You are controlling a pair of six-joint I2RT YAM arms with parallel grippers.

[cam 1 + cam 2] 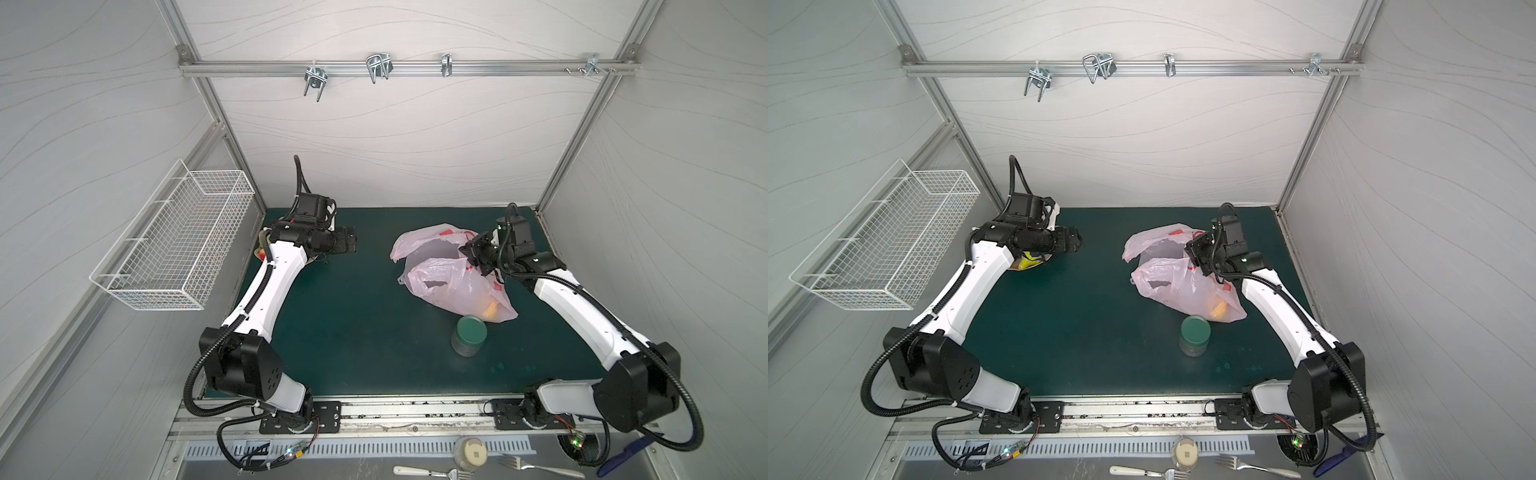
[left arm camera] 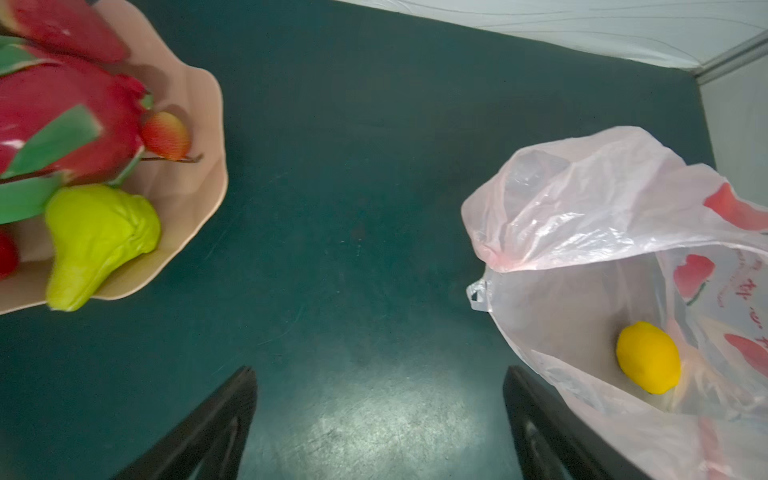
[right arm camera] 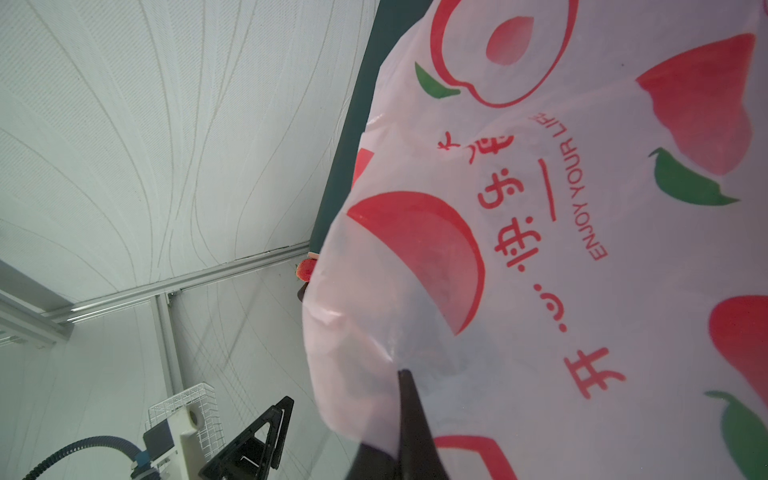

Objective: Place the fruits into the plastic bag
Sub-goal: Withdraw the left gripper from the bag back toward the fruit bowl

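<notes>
The pale pink plastic bag (image 1: pixel 440 282) (image 1: pixel 1175 286) lies on the green mat, right of centre, with its mouth held open. My right gripper (image 1: pixel 473 262) (image 1: pixel 1200 264) (image 3: pixel 405 376) is shut on the bag's (image 3: pixel 540 208) upper rim. A yellow lemon (image 2: pixel 648 357) rests inside the bag (image 2: pixel 582 216). My left gripper (image 1: pixel 351 241) (image 1: pixel 1076 241) (image 2: pixel 380 374) stands open and empty over bare mat, between bag and dish. The peach dish (image 2: pixel 195 178) holds a dragon fruit (image 2: pixel 62 124), a strawberry (image 2: pixel 166 135) and a yellow-green fruit (image 2: pixel 95 241).
A green-lidded glass jar (image 1: pixel 468 334) (image 1: pixel 1194 334) stands just in front of the bag. A white wire basket (image 1: pixel 174 241) hangs on the left wall. The left arm covers most of the dish (image 1: pixel 1027 264) in both top views. Forks (image 1: pixel 540 467) lie beyond the front rail.
</notes>
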